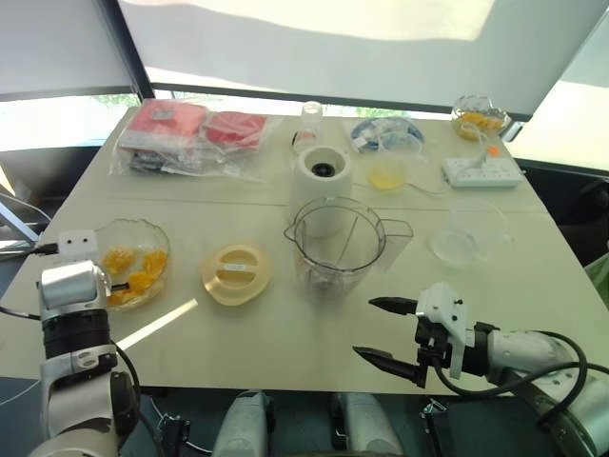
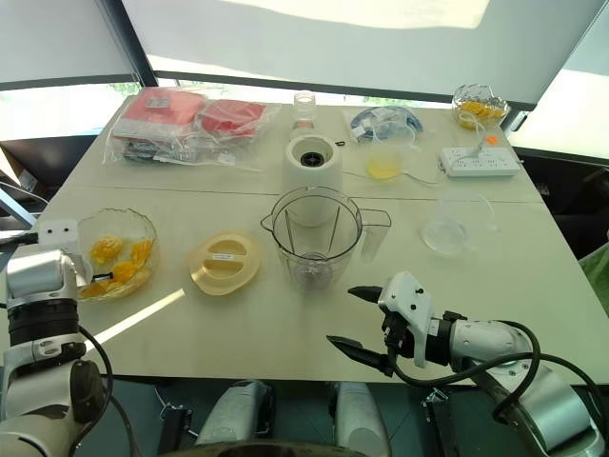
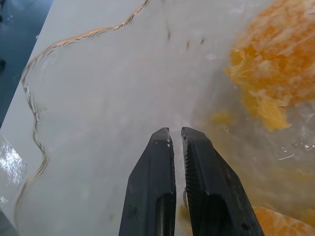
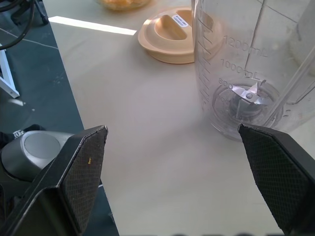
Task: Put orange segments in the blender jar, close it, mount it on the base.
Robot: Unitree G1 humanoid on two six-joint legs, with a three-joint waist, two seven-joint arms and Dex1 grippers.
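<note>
left gripper: black fingers all but closed, a sliver apart, empty; tips down inside the scalloped clear glass bowl, likely poised to pick.
peeled orange segments: in that bowl, beside the tips.
clear plastic blender jar: upright mid-table, empty, open for loading.
round beige lid: flat between bowl and jar.
white cylindrical base: just behind the jar.
right gripper: gaping, empty, near the jar.
</note>
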